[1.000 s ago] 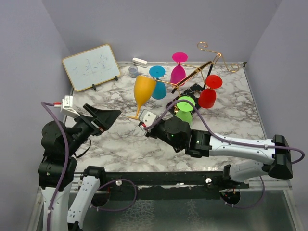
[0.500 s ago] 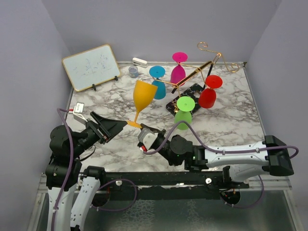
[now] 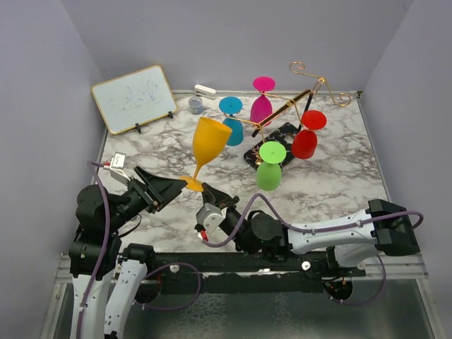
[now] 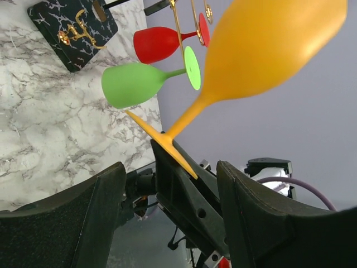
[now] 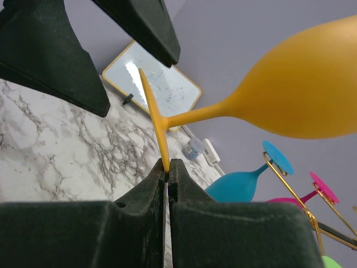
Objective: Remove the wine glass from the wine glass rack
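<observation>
The orange wine glass (image 3: 210, 141) (image 4: 268, 44) (image 5: 301, 95) is off the rack, held upright above the near-left of the table. My right gripper (image 3: 205, 191) (image 5: 167, 167) is shut on the rim of its flat foot. My left gripper (image 3: 169, 187) (image 4: 170, 167) is open, its two fingers standing either side of the foot's opposite edge without touching it. The wine glass rack (image 3: 296, 99), gold wire on a black base (image 4: 72, 28), stands at the back right.
Teal (image 3: 232, 131), magenta (image 3: 261, 106), red (image 3: 305, 141) and green (image 3: 268, 173) glasses hang upside down on the rack. A whiteboard (image 3: 134, 97) leans at the back left, with a small bottle (image 3: 195, 104) and a white eraser (image 3: 205, 90) beside it.
My right arm has drawn the orange glass toward the near left. My left gripper has come in around the glass foot and its fingers have narrowed somewhat.
</observation>
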You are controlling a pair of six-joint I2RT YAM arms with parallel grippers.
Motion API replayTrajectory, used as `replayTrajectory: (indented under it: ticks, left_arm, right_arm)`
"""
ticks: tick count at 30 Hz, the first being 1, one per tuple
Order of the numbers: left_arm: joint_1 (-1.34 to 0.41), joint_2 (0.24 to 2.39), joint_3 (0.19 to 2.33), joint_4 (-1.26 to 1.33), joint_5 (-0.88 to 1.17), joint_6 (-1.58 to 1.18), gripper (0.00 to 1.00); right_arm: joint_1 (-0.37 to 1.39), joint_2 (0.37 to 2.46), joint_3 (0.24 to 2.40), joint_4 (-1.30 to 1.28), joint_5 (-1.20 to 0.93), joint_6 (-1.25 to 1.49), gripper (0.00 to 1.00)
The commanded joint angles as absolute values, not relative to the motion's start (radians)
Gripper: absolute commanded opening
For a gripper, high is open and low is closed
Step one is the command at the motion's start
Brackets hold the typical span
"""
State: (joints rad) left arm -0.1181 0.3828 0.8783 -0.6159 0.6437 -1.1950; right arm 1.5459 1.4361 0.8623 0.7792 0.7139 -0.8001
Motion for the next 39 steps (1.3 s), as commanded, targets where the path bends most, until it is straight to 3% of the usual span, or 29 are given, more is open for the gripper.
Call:
replayTrajectory:
  ticks: [1, 4, 6, 8, 11, 12, 16, 17, 19, 21, 31, 36, 39]
  left_arm:
    - [-0.117, 0.367, 0.85, -0.616, 0.653, -1.223, 0.68]
    - [-0.117, 0.361, 0.832, -0.606, 0.652, -1.232, 0.68]
    - [-0.117, 0.354, 0.819, -0.591, 0.65, -1.245, 0.61]
    - [-0.118, 0.348, 0.809, -0.58, 0.65, -1.254, 0.44]
    - [-0.117, 0.341, 0.797, -0.581, 0.65, -1.258, 0.06]
    - [-0.116, 0.339, 0.792, -0.581, 0.65, -1.257, 0.0]
    - [-0.117, 0.313, 0.78, -0.579, 0.632, -1.267, 0.0]
    - [-0.118, 0.299, 0.776, -0.569, 0.621, -1.275, 0.0]
    - [-0.116, 0.27, 0.769, -0.55, 0.588, -1.293, 0.0]
    - [-0.118, 0.234, 0.764, -0.534, 0.544, -1.309, 0.0]
    - [-0.117, 0.087, 0.82, -0.591, 0.294, -1.234, 0.0]
    - [-0.117, 0.005, 0.827, -0.663, 0.2, -1.167, 0.0]
    - [-0.116, -0.007, 0.828, -0.711, 0.189, -1.136, 0.0]
  right_arm:
    - [1.575, 1.454, 0.847, 0.903, 0.729, -0.886, 0.01]
    - [1.587, 1.467, 0.847, 0.909, 0.73, -0.907, 0.01]
    - [1.595, 1.477, 0.846, 0.917, 0.734, -0.919, 0.01]
    - [1.601, 1.488, 0.843, 0.929, 0.74, -0.922, 0.01]
    - [1.606, 1.493, 0.847, 0.904, 0.739, -0.913, 0.01]
    - [1.606, 1.493, 0.848, 0.901, 0.743, -0.909, 0.01]
    - [1.609, 1.467, 0.845, 0.89, 0.783, -0.893, 0.04]
    - [1.61, 1.454, 0.845, 0.874, 0.798, -0.885, 0.09]
    - [1.609, 1.418, 0.85, 0.796, 0.823, -0.838, 0.29]
    - [1.609, 1.372, 0.854, 0.692, 0.851, -0.778, 0.37]
    - [1.608, 1.044, 1.002, -0.146, 0.856, -0.248, 0.51]
    - [1.599, 1.041, 1.204, -0.427, 0.953, -0.11, 0.55]
    - [1.51, 1.097, 1.385, -0.512, 0.865, -0.114, 0.57]
